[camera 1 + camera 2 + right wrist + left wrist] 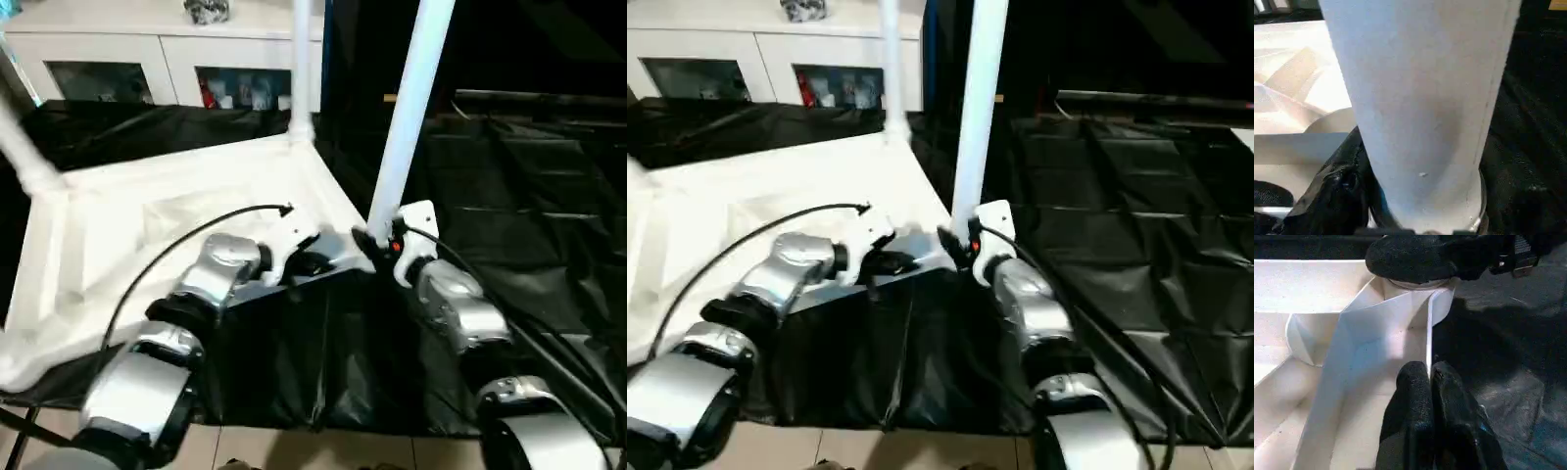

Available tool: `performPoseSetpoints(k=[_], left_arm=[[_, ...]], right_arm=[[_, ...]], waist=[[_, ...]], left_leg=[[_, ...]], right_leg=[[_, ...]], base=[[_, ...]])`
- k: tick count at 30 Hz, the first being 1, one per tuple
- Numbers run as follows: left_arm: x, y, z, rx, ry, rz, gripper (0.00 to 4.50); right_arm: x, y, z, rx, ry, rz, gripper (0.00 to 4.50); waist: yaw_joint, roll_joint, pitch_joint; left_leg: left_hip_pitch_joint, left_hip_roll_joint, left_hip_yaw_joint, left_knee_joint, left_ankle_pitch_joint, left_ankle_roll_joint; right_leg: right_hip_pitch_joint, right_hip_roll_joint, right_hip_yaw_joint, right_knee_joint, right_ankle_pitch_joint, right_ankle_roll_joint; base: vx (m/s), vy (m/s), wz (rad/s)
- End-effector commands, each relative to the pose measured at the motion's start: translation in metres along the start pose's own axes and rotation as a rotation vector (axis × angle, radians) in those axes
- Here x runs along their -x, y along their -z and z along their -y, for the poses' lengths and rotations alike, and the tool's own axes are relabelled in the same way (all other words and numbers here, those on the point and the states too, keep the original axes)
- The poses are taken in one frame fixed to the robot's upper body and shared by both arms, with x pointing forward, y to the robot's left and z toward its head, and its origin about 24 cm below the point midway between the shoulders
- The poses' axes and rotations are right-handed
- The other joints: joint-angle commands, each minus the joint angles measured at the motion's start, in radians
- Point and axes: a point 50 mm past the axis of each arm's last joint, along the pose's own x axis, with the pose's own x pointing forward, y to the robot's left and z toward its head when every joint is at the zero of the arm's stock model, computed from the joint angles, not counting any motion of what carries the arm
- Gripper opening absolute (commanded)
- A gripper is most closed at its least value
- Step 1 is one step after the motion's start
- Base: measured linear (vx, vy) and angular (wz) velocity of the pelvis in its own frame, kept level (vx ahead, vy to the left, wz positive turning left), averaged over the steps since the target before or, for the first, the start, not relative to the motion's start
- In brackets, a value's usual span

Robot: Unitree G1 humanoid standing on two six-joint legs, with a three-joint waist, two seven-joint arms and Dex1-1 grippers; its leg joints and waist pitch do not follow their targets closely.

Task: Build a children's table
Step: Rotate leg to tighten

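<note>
Your right gripper (377, 238) clasps the upright leg's (407, 108) base at the tabletop's (186, 206) near corner; forearm angled inward. Your left gripper (1430, 377), fingers pinched together, sits on the tabletop's near rim.

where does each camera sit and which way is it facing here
Left eye view: on the head, looking forward and down at the upturned tabletop; both silver forearms show.
Right eye view: beside it, same scene.
Left wrist view: looks along the shut left gripper at the tabletop's edge.
Right wrist view: close against the near leg; one black finger shows.
Shared: that leg at its corner socket.
</note>
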Motion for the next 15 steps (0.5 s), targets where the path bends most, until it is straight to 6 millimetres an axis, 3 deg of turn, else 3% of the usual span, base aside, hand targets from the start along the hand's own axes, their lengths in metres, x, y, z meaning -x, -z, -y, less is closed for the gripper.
performPoseSetpoints(k=[1,7,11,12,15], left_arm=[[-0.014,-0.015,0.01,-0.051,0.043,0.042,0.0],[0.002,-0.007,0.008,-0.089,0.135,0.041,0.0],[0.017,0.001,0.007,-0.133,0.225,0.015,0.0],[0.02,0.003,0.006,-0.133,0.239,0.011,0.0],[0.03,0.009,0.003,-0.137,0.288,-0.012,0.0]], right_arm=[[-0.006,0.011,-0.03,0.01,-0.155,-0.046,3.34],[0.009,0.009,-0.013,0.114,-0.316,-0.058,3.95],[0.023,0.01,-0.002,0.214,-0.471,-0.116,3.95],[0.027,0.01,0.0,0.222,-0.515,-0.121,3.95],[0.042,0.008,0.004,0.265,-0.695,-0.157,3.95]], waist=[[-0.003,0.007,-0.069],[0.001,0.007,-0.069],[0.006,0.008,-0.067],[0.007,0.003,-0.067],[0.015,0.001,-0.064]], left_leg=[[0.015,0.029,-0.02,-0.066,-0.191,0.044],[0.011,0.033,-0.019,-0.064,-0.182,0.068],[0.012,0.035,-0.015,-0.062,-0.202,0.07],[0.013,0.035,-0.015,-0.062,-0.204,0.069],[0.014,0.037,-0.016,-0.063,-0.217,0.073]], right_leg=[[0.05,-0.08,0.048,-0.069,-0.151,-0.229],[0.057,-0.08,0.045,-0.065,-0.119,-0.244],[0.054,-0.08,0.045,-0.068,-0.148,-0.248],[0.055,-0.08,0.044,-0.069,-0.158,-0.245],[0.053,-0.08,0.045,-0.072,-0.202,-0.235]], base=[[0.0,0.0,0.0],[0.0,0.0,0.0],[0.0,0.0,0.0],[0.0,0.0,0.0],[0.0,0.0,0.0]])
